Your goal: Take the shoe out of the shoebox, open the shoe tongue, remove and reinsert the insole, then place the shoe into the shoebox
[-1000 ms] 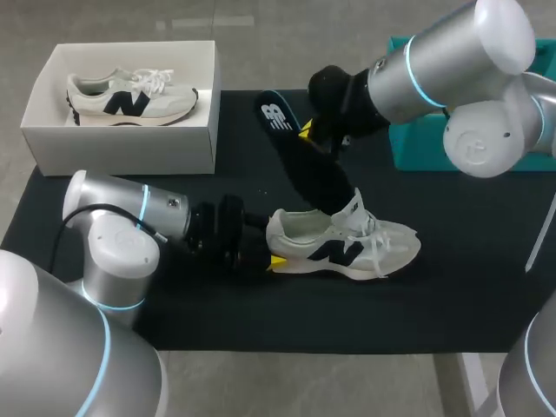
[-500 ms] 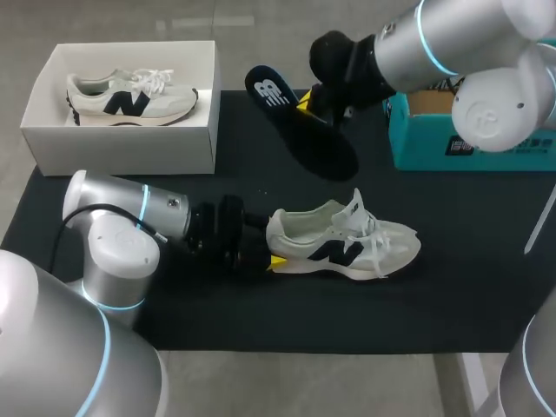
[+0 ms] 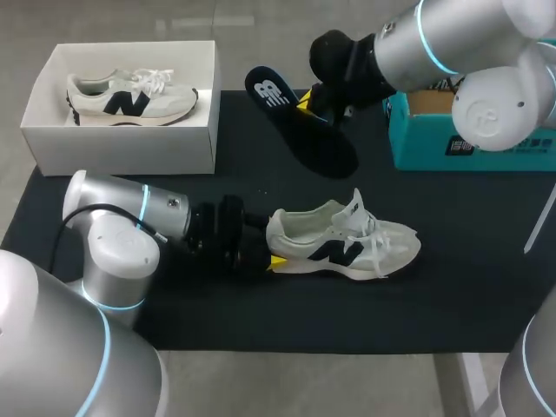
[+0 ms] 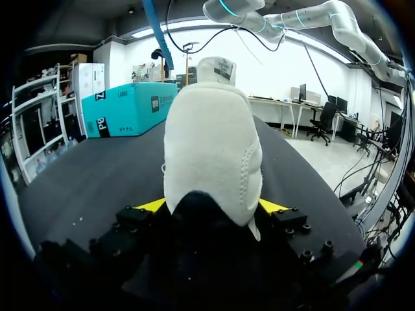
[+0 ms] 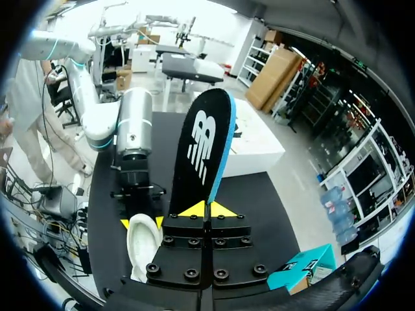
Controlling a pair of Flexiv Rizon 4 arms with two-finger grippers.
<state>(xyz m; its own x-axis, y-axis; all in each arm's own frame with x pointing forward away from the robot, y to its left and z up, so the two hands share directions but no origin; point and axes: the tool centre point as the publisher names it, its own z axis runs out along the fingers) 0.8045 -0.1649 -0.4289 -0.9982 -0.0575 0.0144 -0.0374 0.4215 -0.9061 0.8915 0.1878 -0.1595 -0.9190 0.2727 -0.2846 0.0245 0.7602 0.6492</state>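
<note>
Far left, the white shoebox [image 3: 122, 148] holds a second sneaker [image 3: 130, 97]. Your left pincer [image 3: 274, 261] is closed on the heel of the working sneaker [image 3: 347, 243], which stands on its sole on the counter's black mat [image 3: 452, 287], tongue raised. Your right pincer [image 3: 306, 104] is clamped tight on the black insole [image 3: 323, 148], well apart from that sneaker. Assessment: unboxing, tongue opening and insole removal appear complete. Reinsertion and reboxing are outstanding.
</note>
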